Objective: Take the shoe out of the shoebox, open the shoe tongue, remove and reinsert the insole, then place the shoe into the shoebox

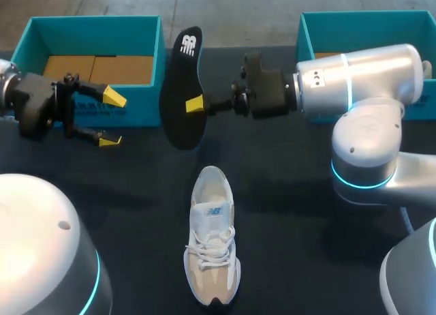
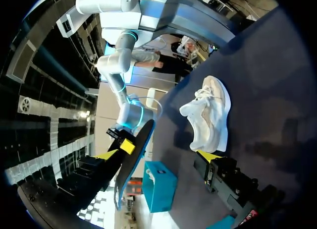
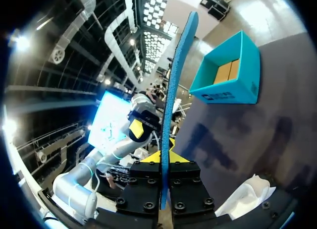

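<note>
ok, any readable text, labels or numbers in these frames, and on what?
Nothing can be quoted as it reads.
Insole, held in the right end effector: white logo mark near one end, no words readable.
Shoe: small blue logo label on the tongue, too small to read.
Left shoebox: dark print on the front wall, too blurred to read.
No numbers or signs legible.

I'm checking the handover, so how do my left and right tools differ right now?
The left tool is open and empty; the right tool is shut on the black insole. The left tool is beside the left shoebox; the right tool is nearer the middle, beyond the shoe. Both have yellow tips.
</note>
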Tool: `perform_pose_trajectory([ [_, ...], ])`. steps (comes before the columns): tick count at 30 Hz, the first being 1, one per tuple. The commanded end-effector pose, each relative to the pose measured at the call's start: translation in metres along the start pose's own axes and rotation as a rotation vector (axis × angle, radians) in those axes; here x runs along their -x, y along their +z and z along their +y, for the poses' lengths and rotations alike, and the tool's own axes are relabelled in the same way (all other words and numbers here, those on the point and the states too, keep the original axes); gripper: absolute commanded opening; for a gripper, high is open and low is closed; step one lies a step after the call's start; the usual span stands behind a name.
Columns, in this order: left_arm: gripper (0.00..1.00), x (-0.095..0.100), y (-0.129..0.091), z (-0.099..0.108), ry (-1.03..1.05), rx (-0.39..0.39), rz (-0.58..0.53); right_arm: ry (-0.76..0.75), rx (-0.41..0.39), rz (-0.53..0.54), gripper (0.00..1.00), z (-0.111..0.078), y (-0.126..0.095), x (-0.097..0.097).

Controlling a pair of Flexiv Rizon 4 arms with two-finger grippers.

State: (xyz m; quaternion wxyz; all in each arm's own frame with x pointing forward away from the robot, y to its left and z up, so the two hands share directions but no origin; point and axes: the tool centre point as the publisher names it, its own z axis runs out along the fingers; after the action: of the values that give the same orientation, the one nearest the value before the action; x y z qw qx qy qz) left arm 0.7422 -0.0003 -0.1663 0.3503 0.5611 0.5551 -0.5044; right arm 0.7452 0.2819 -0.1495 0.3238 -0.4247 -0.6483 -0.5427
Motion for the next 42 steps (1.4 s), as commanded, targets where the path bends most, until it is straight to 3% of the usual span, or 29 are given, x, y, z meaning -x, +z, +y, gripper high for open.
perform_pose_trajectory([
  [1,1.0,0.0,0.001,-0.001,0.001,0.004,0.001,0.001,0.001,-0.006,0.0,0.0,0.003,-0.001],
  [8,1.0,0.0,0.001,-0.001,0.001,0.004,0.001,0.001,0.001,-0.006,0.0,0.0,0.003,-0.001],
  [16,1.0,-0.004,0.016,-0.012,-0.108,0.038,0.012,-0.1,-0.072,0.015,0.0,-0.017,-0.017,-0.002],
  [23,1.0,-0.022,0.016,-0.024,-0.243,0.048,0.045,-0.192,-0.12,0.018,0.0,-0.026,-0.024,-0.002],
  [28,1.0,-0.036,0.014,-0.033,-0.33,0.069,0.067,-0.259,-0.118,0.044,0.0,-0.029,-0.028,0.007],
  [33,1.0,-0.05,0.017,-0.036,-0.424,0.081,0.083,-0.313,-0.118,0.003,0.0,-0.03,-0.027,0.016],
  [42,1.0,-0.06,0.024,-0.037,-0.542,0.094,0.125,-0.391,-0.036,0.016,0.0,-0.036,-0.033,0.033],
])
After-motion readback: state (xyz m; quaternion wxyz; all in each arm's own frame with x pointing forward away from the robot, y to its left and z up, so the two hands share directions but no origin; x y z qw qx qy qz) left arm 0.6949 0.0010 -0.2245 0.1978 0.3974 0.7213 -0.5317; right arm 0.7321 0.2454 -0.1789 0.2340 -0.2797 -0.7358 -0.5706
